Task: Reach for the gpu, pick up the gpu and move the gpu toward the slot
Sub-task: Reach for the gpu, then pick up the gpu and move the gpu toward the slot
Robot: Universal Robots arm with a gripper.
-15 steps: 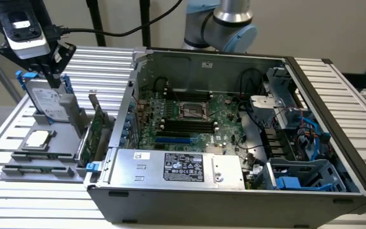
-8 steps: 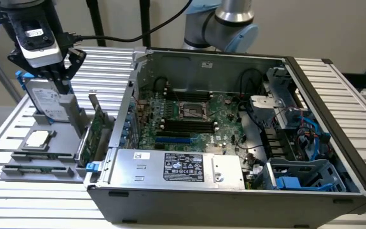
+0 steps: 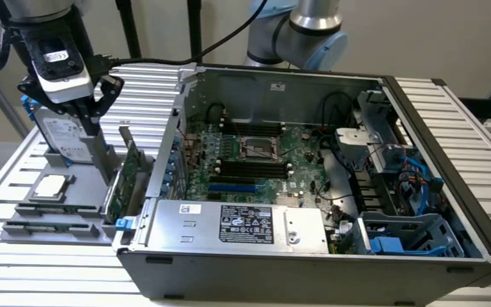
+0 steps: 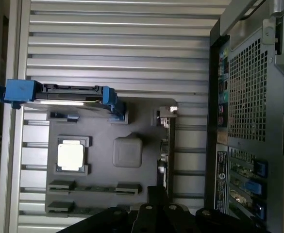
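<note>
The gpu [image 3: 124,182] is a thin green card standing on edge in the grey holder [image 3: 23,227], right beside the open computer case. Its silver end bracket [image 3: 100,157] rises at the far end. In the wrist view the gpu [image 4: 165,145] is a dark edge-on strip along the holder [image 4: 127,124], with the bracket [image 4: 167,112] at its end. My gripper [image 3: 90,121] hangs above the holder, over the card and apart from it. The gripper's dark body [image 4: 154,211] lies in line with the card. The blue slot [image 3: 233,188] sits on the motherboard.
A silver hard drive with a blue frame [image 3: 62,137] [image 4: 64,94] stands in the holder behind the gripper. A small square silver chip [image 3: 49,187] [image 4: 72,156] lies in the holder. The open case [image 3: 314,256] has its perforated rear wall [image 4: 248,97] close to the card.
</note>
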